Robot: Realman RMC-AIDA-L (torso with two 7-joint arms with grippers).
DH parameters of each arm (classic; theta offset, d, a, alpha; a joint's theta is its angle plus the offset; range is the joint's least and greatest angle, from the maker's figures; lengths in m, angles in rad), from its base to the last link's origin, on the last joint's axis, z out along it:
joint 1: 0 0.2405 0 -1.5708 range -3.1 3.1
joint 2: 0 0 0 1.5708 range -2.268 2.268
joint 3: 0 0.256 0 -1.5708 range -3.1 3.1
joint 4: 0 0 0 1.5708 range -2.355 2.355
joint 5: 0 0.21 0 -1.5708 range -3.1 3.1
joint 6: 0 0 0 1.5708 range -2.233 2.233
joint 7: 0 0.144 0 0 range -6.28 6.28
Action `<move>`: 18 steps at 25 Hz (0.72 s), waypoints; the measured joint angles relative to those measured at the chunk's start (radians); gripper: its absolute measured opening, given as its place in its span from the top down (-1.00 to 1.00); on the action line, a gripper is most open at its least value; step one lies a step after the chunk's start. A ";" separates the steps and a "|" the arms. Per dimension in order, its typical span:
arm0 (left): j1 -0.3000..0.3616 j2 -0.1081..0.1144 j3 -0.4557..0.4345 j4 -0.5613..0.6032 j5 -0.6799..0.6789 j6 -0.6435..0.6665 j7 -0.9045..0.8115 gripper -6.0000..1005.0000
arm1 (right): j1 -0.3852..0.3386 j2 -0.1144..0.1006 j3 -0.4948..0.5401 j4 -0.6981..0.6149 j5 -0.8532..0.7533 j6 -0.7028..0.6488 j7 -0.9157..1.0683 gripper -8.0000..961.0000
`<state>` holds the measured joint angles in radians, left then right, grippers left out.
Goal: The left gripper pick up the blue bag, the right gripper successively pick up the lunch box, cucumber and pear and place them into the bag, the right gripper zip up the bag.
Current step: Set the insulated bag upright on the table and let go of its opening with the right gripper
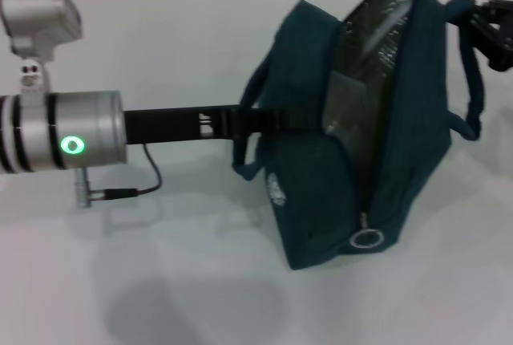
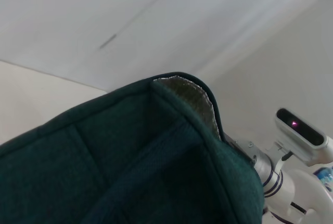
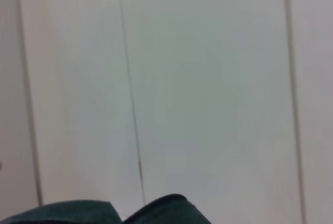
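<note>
Head view: our left tool [image 1: 240, 124] grips the bag [image 1: 385, 160]; zip [image 1: 366, 238] open, zipping remains; right tool [image 1: 490, 28] unclear.

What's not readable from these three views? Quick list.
- Bag contents: the head view shows only silver lining and a pale, see-through box through the open top of the blue bag; cucumber and pear appear in no view.
- Left gripper: its fingers are hidden against the bag's side; the left wrist view shows bag fabric in its lower part.
- Right gripper: cut off by the head view's right edge; the right wrist view shows mostly wall.
</note>
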<state>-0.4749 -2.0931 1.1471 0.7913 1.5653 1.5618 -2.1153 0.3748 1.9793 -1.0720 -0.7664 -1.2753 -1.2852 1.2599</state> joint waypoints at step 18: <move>-0.082 -0.004 0.171 -0.083 -0.119 -0.129 0.030 0.89 | 0.001 -0.049 0.016 0.011 -0.016 -0.020 0.023 0.72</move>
<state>-0.5572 -2.0969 1.3183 0.7085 1.4468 1.4333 -2.0852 0.3762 1.9301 -1.0556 -0.7558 -1.2910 -1.3057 1.2826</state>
